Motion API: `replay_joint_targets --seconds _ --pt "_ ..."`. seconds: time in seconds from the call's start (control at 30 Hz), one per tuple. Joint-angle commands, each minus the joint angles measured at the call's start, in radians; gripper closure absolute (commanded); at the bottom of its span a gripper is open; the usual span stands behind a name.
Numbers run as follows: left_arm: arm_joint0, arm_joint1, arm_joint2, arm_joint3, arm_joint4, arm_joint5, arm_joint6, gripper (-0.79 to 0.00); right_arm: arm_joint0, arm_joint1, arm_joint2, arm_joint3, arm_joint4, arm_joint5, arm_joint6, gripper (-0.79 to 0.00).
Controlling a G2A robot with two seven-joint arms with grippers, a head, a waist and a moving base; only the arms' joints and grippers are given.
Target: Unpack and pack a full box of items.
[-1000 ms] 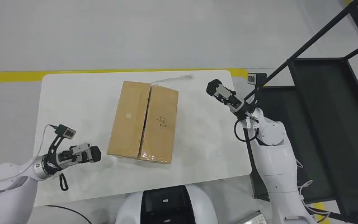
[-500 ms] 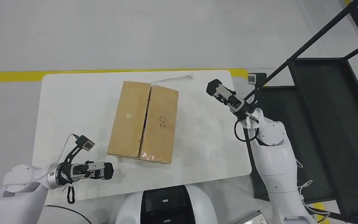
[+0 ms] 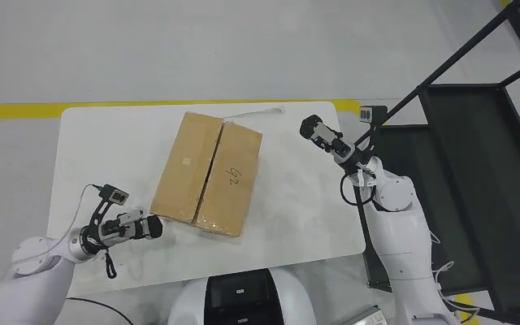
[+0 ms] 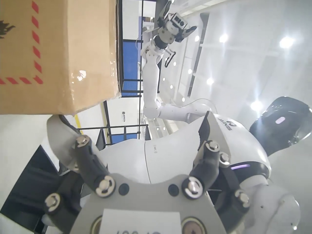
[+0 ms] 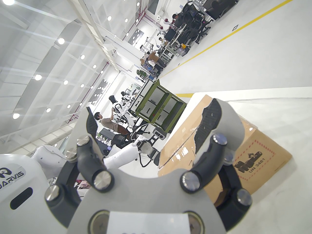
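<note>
A closed brown cardboard box (image 3: 210,174) with a taped seam lies slightly askew in the middle of the white table (image 3: 106,146). My left gripper (image 3: 153,227) sits low at the box's near-left corner, open. In the left wrist view the box (image 4: 56,37) sits just past the open left gripper (image 4: 134,130), one fingertip (image 4: 58,127) right under its corner. My right gripper (image 3: 312,127) hangs open above the table's far right part, clear of the box. Beyond the right gripper (image 5: 151,120), the box (image 5: 258,154) shows a hazard label on its end.
A black metal rack (image 3: 463,162) stands just off the table's right edge. A yellow floor line (image 3: 81,107) runs behind the table. Bare tabletop lies on both sides of the box.
My left arm swung down toward the near edge, then came in against the box's near-left corner. The box has turned a little. The right arm has kept still.
</note>
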Motion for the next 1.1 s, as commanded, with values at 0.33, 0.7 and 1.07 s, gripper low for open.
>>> replay_joint_targets --seconds 0.33,0.7,1.07 --pt "-0.073 -0.023 -0.015 0.137 -0.131 -0.017 0.017 -0.785 0.0 0.0 0.0 0.0 0.0 0.0 0.0 -0.785" --pt "-0.146 -0.042 0.0 0.225 -0.158 -0.005 0.005 -0.785 0.063 0.005 -0.021 0.073 -0.081 0.035 -0.027 -0.785" --pt "-0.113 -0.045 -0.041 0.21 -0.154 -0.008 0.008 -0.785 0.371 0.0 -0.143 0.535 -0.185 -0.044 -0.029 -0.785"
